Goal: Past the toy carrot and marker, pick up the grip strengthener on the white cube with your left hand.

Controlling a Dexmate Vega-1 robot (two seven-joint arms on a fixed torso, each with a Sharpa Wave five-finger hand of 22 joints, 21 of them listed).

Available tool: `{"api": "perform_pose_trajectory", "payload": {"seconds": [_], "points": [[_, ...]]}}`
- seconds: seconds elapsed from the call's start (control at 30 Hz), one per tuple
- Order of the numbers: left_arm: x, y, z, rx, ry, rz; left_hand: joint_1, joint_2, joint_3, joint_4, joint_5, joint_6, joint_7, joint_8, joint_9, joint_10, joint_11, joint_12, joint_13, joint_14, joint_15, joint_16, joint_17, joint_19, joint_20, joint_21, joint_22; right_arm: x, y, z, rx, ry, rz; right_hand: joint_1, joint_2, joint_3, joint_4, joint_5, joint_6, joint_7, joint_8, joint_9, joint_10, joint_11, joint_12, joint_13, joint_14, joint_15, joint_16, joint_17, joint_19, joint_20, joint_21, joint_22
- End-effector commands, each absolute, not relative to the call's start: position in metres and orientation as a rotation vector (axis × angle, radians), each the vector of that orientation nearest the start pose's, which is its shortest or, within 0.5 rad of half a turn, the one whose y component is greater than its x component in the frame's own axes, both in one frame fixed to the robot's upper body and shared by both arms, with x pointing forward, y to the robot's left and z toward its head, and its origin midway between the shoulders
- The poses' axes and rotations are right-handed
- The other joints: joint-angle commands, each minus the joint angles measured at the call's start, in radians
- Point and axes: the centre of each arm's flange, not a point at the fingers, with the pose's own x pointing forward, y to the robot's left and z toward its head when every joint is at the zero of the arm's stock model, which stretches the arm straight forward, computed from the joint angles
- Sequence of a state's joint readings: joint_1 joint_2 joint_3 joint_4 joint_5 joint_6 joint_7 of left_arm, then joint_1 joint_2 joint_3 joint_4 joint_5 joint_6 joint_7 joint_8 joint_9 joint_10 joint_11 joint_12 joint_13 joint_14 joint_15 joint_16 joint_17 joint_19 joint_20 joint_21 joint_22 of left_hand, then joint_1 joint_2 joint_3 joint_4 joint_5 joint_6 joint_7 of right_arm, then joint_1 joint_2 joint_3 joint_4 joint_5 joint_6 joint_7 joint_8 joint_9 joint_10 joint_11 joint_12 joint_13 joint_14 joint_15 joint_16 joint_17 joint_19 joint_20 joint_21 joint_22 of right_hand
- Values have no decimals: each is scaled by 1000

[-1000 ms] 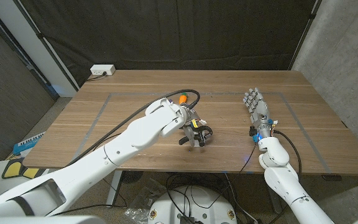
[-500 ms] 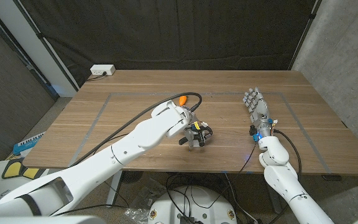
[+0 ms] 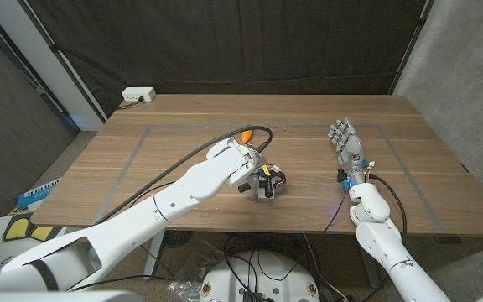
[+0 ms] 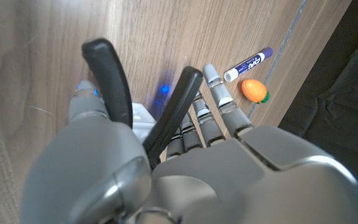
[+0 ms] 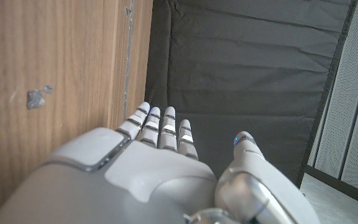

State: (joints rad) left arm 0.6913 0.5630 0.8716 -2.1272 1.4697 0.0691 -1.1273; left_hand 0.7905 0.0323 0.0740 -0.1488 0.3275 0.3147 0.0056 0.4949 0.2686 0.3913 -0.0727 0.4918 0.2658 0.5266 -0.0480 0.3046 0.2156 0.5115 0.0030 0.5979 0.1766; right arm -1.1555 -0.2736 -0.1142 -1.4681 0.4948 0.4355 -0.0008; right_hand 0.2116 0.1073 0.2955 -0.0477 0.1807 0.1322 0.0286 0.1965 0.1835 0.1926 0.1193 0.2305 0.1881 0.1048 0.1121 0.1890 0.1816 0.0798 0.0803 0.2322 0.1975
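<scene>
The robot's left arm stretches diagonally across the wooden surface [image 3: 409, 126], its left hand [image 3: 257, 172] bent down near the middle. The hand is closing around the grip strengthener [image 4: 143, 106], whose two black handles rise between the thumb and the fingers [image 4: 219, 99] in the left wrist view. A patch of the white cube [image 4: 143, 118] shows just under the handles, between thumb and fingers; whether the strengthener touches it cannot be told. Beyond the fingertips lie the marker [image 4: 247, 64] and the toy carrot [image 4: 254, 90], close together beside a grey tape line. In the head view the carrot's orange tip [image 3: 246, 133] peeks out just behind the forearm. The right hand [image 3: 346, 143] is held stretched out above the surface well apart to the right, fingers straight and together, holding nothing.
</scene>
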Motion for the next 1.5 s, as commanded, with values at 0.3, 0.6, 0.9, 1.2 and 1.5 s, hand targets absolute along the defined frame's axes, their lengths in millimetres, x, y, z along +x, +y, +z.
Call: {"api": "perform_pose_trajectory", "payload": {"seconds": [0.3, 0.6, 0.9, 1.2, 1.5], "points": [[511, 39, -26, 2321, -359, -376, 137, 66, 88, 6, -134, 323, 2, 89, -60, 335, -68, 7, -61, 334, -162, 19, -33, 225, -76, 23, -2, 594, -291, -100, 208, -694, 53, -14, 3, 2, 5, 2, 1, -9, 1, 3, 8, -3, -1, 2, 11, -1, 2, 2, 6, 6, 0, 4], [512, 44, -19, 2247, -365, -385, 176, 100, 164, 14, -141, 498, -17, 99, -82, 520, -102, -40, -71, 528, -167, 9, -37, 353, -112, 37, -3, 595, -290, -101, 206, -692, 49, -15, 3, 2, 6, 2, 2, -9, 1, 3, 8, -3, -2, 2, 10, 0, 1, 1, 6, 7, -1, 4], [504, 60, 21, 1988, -380, -461, 175, 103, 176, 19, -142, 493, -16, 86, -82, 523, -95, -59, -70, 544, -169, 1, -37, 381, -113, 42, -2, 596, -288, -98, 201, -693, 51, -17, 2, 2, 6, 3, 3, -10, 0, 3, 9, -1, -2, 2, 9, -1, 0, 1, 5, 7, -1, 4], [495, 82, 51, 1734, -483, -477, 192, 115, 208, 16, -138, 437, -14, 56, -75, 515, -95, -85, -60, 550, -172, -19, -34, 406, -115, 39, -5, 596, -287, -95, 200, -700, 54, -18, 2, 3, 6, 3, 3, -10, 0, 3, 10, -1, -2, 2, 9, 0, -1, 1, 5, 6, -1, 4], [491, 106, 66, 1415, -652, -484, 291, 162, 339, 8, -137, 347, 2, 46, -22, 492, -81, -101, -6, 558, -176, -35, 6, 386, -117, 21, 4, 596, -286, -94, 197, -699, 53, -18, 2, 3, 6, 3, 3, -11, -1, 3, 9, -2, -3, 2, 9, 0, -2, 0, 4, 6, -2, 4]]}}
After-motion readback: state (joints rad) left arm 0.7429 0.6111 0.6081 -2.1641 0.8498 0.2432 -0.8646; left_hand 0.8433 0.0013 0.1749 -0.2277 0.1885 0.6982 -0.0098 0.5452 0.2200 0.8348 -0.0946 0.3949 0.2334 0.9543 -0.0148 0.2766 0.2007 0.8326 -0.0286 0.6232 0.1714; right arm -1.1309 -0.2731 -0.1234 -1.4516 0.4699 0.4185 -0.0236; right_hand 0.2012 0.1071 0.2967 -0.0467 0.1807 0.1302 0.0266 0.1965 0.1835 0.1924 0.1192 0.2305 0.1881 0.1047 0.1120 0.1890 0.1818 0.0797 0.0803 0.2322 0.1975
